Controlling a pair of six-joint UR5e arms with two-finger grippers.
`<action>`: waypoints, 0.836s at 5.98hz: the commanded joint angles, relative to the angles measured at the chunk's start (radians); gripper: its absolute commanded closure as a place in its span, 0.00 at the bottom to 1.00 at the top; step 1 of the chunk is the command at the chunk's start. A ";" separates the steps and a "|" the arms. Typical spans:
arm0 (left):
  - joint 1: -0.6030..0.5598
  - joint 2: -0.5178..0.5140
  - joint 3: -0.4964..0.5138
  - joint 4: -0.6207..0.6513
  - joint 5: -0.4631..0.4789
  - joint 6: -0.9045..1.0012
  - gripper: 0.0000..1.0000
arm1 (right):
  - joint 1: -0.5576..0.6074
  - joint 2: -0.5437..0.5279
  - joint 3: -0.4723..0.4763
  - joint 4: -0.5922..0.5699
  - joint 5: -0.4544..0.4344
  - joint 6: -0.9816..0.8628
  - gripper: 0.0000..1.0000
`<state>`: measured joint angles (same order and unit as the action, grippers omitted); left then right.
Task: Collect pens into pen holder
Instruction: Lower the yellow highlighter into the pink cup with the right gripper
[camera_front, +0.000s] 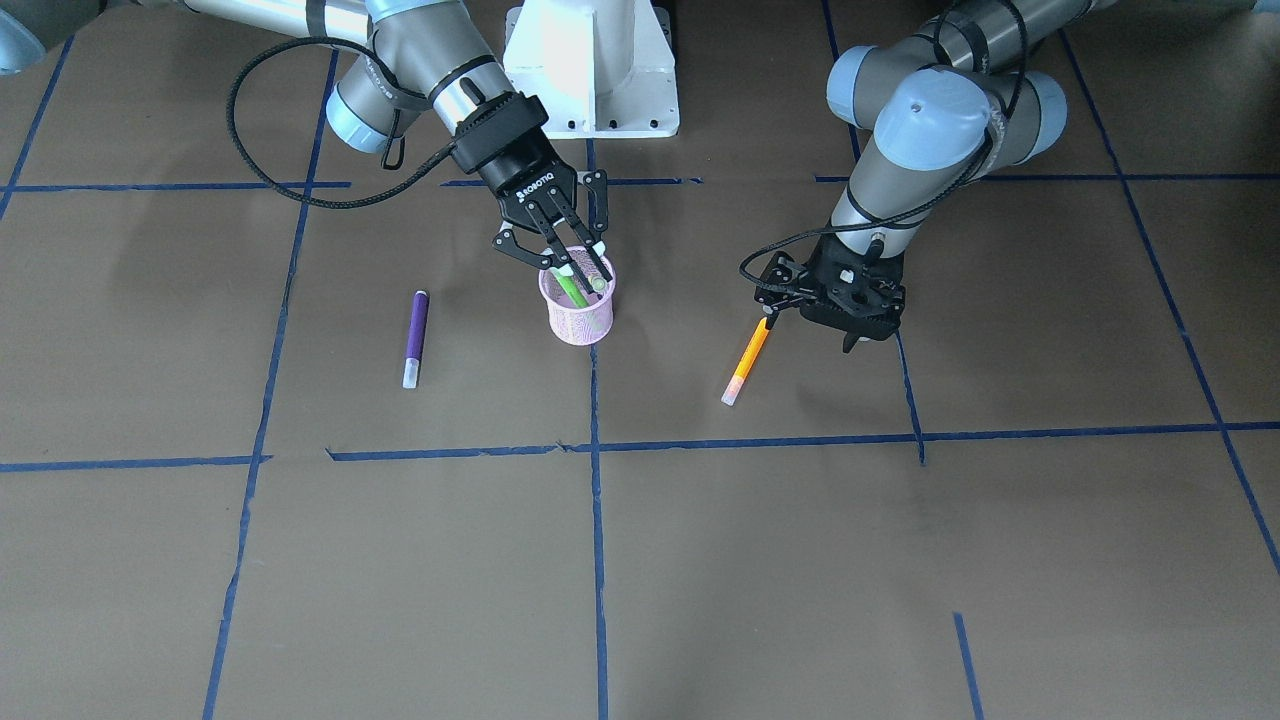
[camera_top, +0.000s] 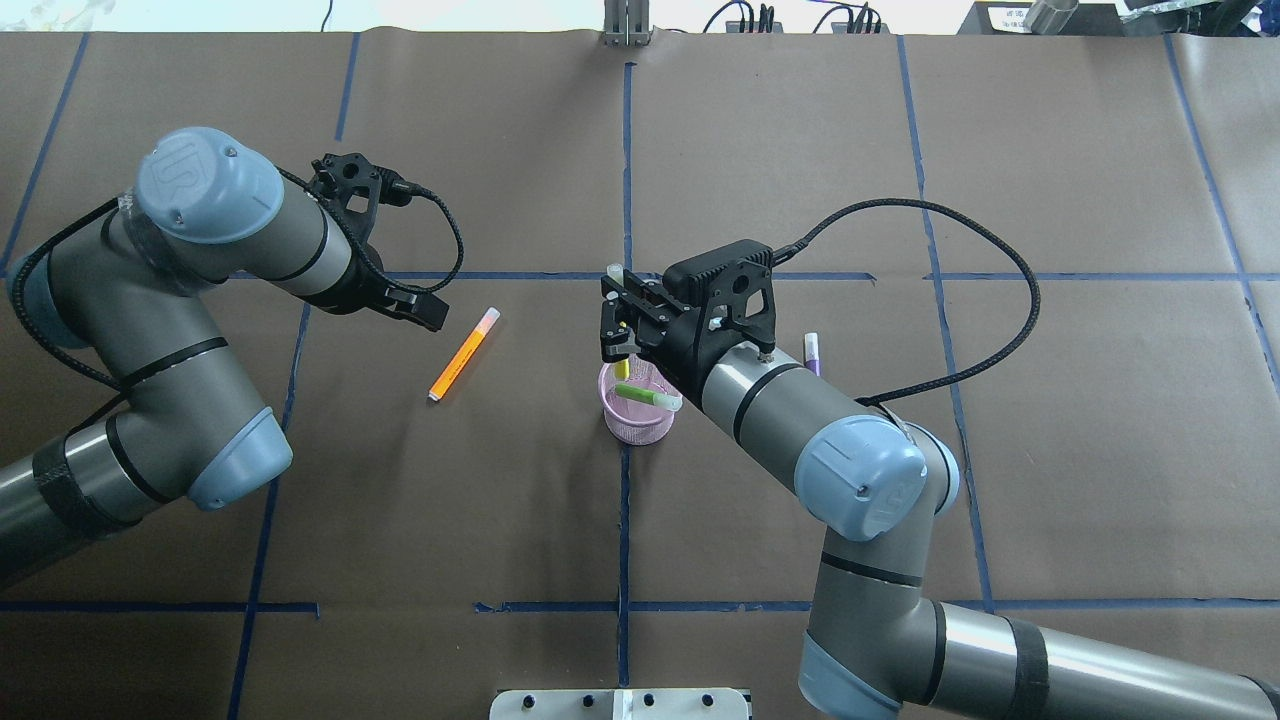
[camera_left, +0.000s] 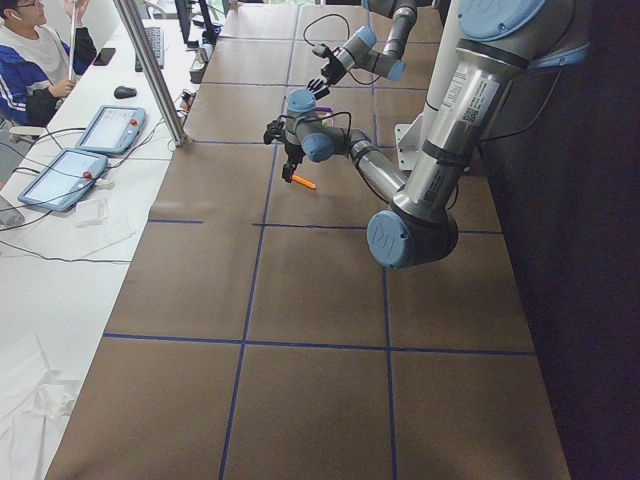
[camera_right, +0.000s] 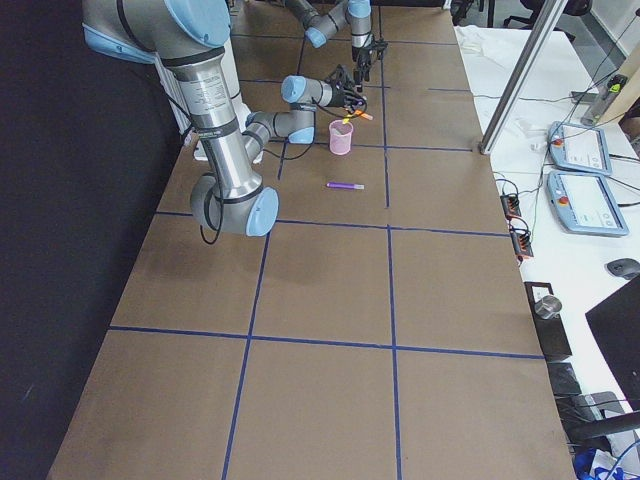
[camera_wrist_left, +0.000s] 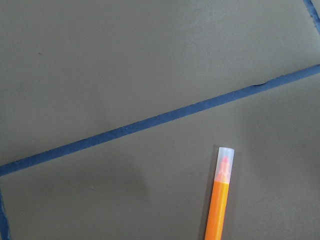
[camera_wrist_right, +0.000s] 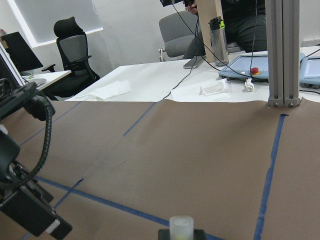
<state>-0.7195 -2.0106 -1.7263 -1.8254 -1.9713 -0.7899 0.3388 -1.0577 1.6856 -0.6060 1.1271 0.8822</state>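
The right hand (camera_front: 582, 268) is hovering over the pink pen holder (camera_front: 578, 320), gripping a yellow pen; the green pen (camera_front: 574, 291) is leaning inside. The left hand (camera_front: 808, 333), spread, is hanging beside one end of the orange pen (camera_front: 746, 362).

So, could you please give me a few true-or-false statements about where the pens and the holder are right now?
1. The purple pen lies flat on the table, outside the pen holder. True.
2. The orange pen is standing in the pen holder. False: it lies on the table, with the left gripper at its far end.
3. The green pen is leaning inside the pen holder. True.
4. The pen holder has tipped onto its side. False: it stands upright, open end up.
5. The right gripper is just above the pen holder. True.
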 joint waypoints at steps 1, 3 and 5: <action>0.002 0.000 0.001 0.000 0.000 -0.005 0.00 | -0.029 -0.019 -0.006 0.000 -0.007 0.000 1.00; 0.002 -0.002 0.001 0.000 0.000 -0.005 0.00 | -0.050 -0.019 -0.010 0.002 -0.032 0.007 0.38; 0.003 -0.004 0.001 0.000 0.000 -0.005 0.00 | -0.050 -0.016 -0.007 -0.006 -0.046 0.000 0.00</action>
<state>-0.7173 -2.0132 -1.7257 -1.8254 -1.9712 -0.7946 0.2888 -1.0726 1.6763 -0.6083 1.0852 0.8841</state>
